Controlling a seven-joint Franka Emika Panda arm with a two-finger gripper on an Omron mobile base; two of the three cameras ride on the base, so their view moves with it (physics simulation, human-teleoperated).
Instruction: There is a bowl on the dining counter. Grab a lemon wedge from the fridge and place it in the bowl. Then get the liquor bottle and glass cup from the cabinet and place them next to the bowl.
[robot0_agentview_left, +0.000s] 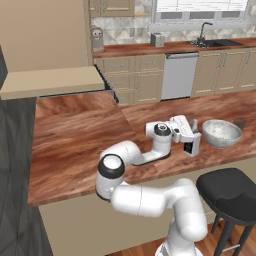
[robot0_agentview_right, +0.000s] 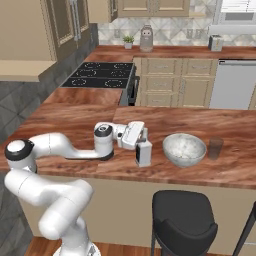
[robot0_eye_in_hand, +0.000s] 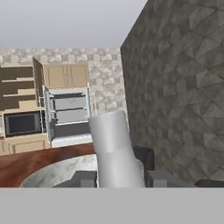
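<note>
The liquor bottle (robot0_agentview_left: 191, 145) (robot0_agentview_right: 143, 153) stands upright on the dining counter (robot0_agentview_left: 75, 135) (robot0_agentview_right: 227, 125), just left of the speckled bowl (robot0_agentview_left: 221, 134) (robot0_agentview_right: 184, 149). My gripper (robot0_agentview_left: 192, 138) (robot0_agentview_right: 144, 143) (robot0_eye_in_hand: 121, 177) reaches in level from the left and is shut on the bottle, whose pale neck (robot0_eye_in_hand: 114, 148) rises between the fingers in the hand view. The bowl's rim (robot0_eye_in_hand: 52, 172) curves just behind it. A dark glass cup (robot0_agentview_right: 216, 148) (robot0_agentview_left: 240, 122) stands on the bowl's far side. The lemon wedge is hidden from view.
A black stool (robot0_agentview_left: 230, 192) (robot0_agentview_right: 182, 220) stands at the counter's front edge, below the bowl. Behind are a stove (robot0_agentview_right: 100, 75), a dishwasher (robot0_agentview_left: 179, 75) and a sink (robot0_agentview_left: 210, 42). In the hand view the fridge (robot0_eye_in_hand: 69, 116) stands open far off beside open cabinet shelves (robot0_eye_in_hand: 17, 89).
</note>
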